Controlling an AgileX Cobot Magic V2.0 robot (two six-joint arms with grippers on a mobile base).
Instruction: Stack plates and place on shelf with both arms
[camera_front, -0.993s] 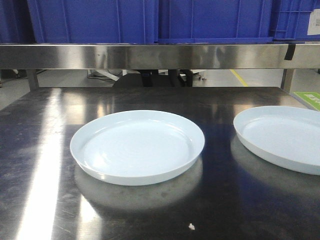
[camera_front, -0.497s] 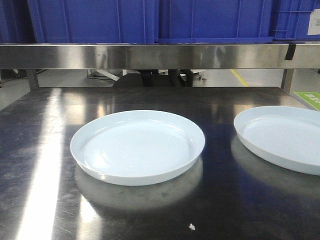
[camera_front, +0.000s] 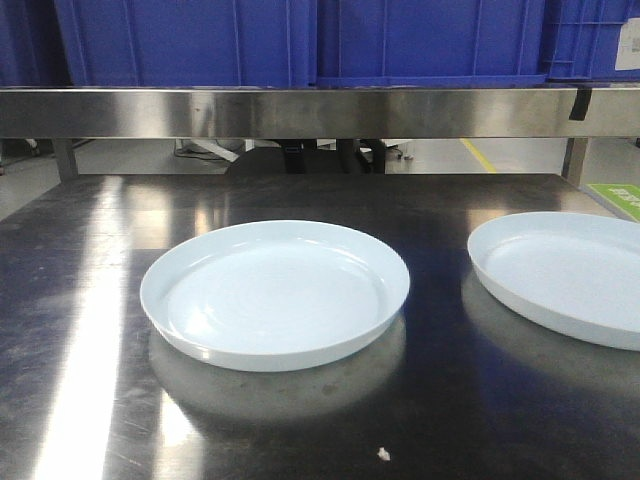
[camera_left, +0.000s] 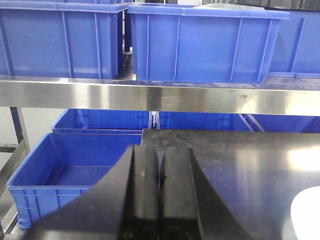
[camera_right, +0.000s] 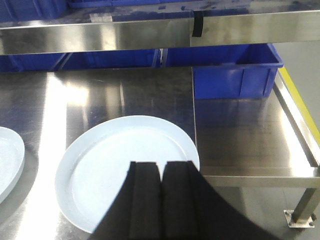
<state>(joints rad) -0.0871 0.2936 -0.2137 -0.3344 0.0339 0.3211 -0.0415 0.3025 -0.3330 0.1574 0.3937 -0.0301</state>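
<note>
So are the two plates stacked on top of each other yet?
No, one plate and the other plate sit side by side on the tabletop, with bare metal between them.

— What runs along the top of the front view?
— Blue crates (camera_front: 190, 40), side by side.
— And below?
— A dark scratched tabletop (camera_front: 80, 330) with a glare streak at left, a small white crumb (camera_front: 382, 453) bottom centre, a green patch (camera_front: 618, 197) at the right edge.

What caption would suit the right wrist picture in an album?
Shut right gripper looking down on a pale plate on the steel table, shelf rail behind.
</note>
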